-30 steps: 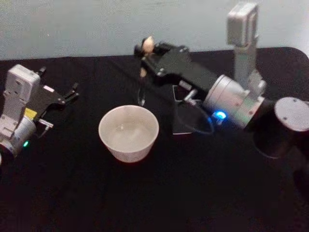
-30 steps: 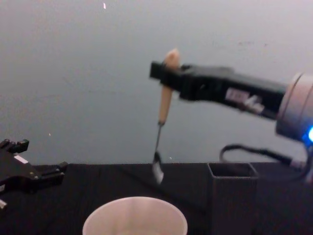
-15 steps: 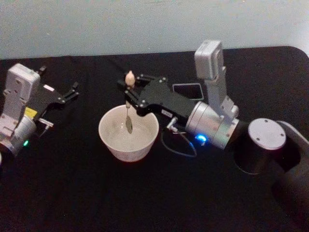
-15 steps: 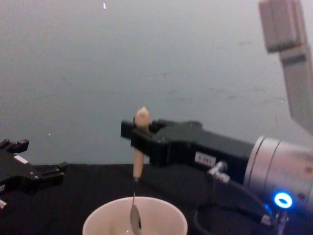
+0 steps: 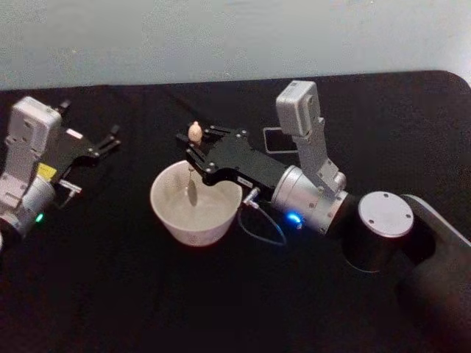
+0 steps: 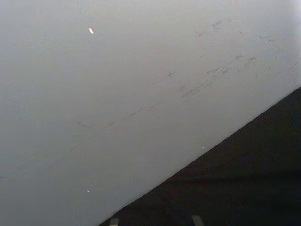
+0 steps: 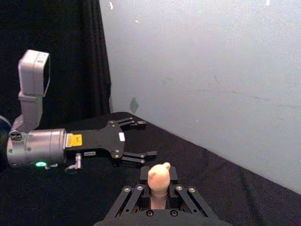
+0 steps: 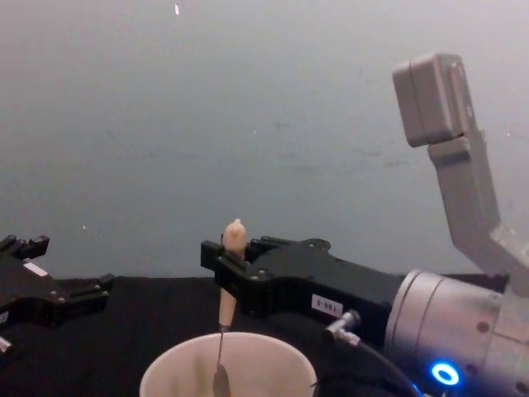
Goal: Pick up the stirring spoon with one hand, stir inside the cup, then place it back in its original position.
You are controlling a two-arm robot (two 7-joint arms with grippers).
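The cream-white cup point(image 5: 215, 219) stands in the middle of the black table; its rim also shows low in the chest view point(image 8: 277, 365). My right gripper point(image 5: 193, 151) is shut on the stirring spoon's point(image 5: 195, 134) beige handle just below the knob. The spoon point(image 8: 230, 285) hangs upright, its thin metal shaft reaching down inside the cup. The knob point(image 7: 159, 176) stands up between the right gripper's fingers point(image 7: 136, 194). My left gripper point(image 5: 110, 140) is parked open on the table's left, apart from the cup, and shows open in the right wrist view point(image 7: 143, 139).
A dark square holder point(image 5: 282, 138) stands behind the right arm, to the cup's right rear. A pale wall point(image 8: 248, 124) rises beyond the table's far edge. A thin cable point(image 5: 261, 224) loops under the right wrist beside the cup.
The right arm carried the spoon from above and behind the cup toward me and lowered it, so its metal end now sits inside the cup. The left arm stayed still.
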